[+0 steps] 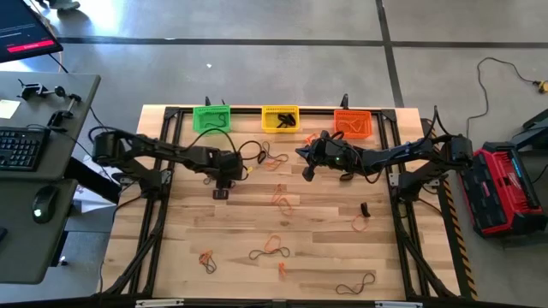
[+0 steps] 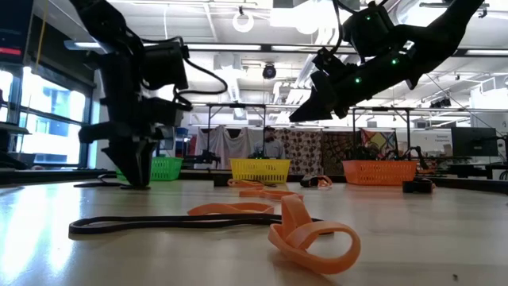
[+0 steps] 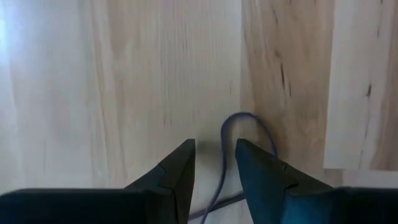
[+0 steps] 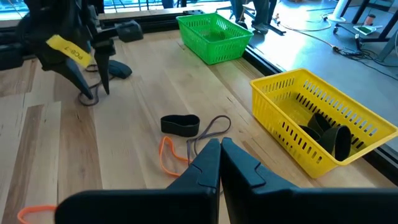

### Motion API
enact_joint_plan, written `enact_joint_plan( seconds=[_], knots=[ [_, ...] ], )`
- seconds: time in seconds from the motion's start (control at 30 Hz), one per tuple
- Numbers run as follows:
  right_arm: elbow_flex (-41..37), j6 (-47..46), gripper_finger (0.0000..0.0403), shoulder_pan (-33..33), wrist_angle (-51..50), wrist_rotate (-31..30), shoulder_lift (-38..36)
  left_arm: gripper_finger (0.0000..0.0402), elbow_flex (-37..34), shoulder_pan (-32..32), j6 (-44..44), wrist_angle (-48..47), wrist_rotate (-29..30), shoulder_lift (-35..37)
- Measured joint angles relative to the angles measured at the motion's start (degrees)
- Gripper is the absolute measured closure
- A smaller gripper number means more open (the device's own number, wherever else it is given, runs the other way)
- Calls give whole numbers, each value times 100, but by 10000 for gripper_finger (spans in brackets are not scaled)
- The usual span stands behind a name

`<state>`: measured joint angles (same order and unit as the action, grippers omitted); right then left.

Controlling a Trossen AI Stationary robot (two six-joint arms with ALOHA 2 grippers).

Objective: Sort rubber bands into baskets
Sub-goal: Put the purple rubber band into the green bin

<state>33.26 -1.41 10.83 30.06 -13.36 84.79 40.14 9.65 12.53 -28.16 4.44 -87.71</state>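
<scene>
My left gripper (image 3: 214, 146) points down at the wooden table left of centre (image 1: 223, 190), open. A thin dark rubber band (image 3: 249, 124) lies flat on the wood, and one strand of it runs between the two fingertips. My right gripper (image 1: 304, 171) hangs shut and holds nothing, raised above the table in front of the yellow basket (image 1: 280, 128). The green basket (image 1: 200, 111) and the orange basket (image 1: 352, 133) stand beside the yellow one along the far edge. Dark bands (image 4: 329, 134) lie in the yellow basket.
Loose bands are scattered over the table: orange ones (image 1: 275, 159) (image 1: 282, 198) (image 1: 272, 248) (image 1: 205, 257), and a dark one (image 1: 355, 282) near the front edge. A black band (image 4: 180, 124), a grey one (image 4: 214, 124) and an orange one (image 4: 166, 155) lie below my right gripper.
</scene>
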Motion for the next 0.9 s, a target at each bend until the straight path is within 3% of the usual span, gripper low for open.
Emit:
enact_joint_plan(
  seconds=[0.2,0.47,0.9],
  knots=[
    [0,4,402,0,-22,-1,0,315,10,2,142,17,-185,-150],
    [2,-9,402,0,-22,-1,0,395,-4,-106,311,16,-205,-115],
    [2,-7,402,0,-24,-1,0,401,738,-281,-157,-610,628,157]
  ],
)
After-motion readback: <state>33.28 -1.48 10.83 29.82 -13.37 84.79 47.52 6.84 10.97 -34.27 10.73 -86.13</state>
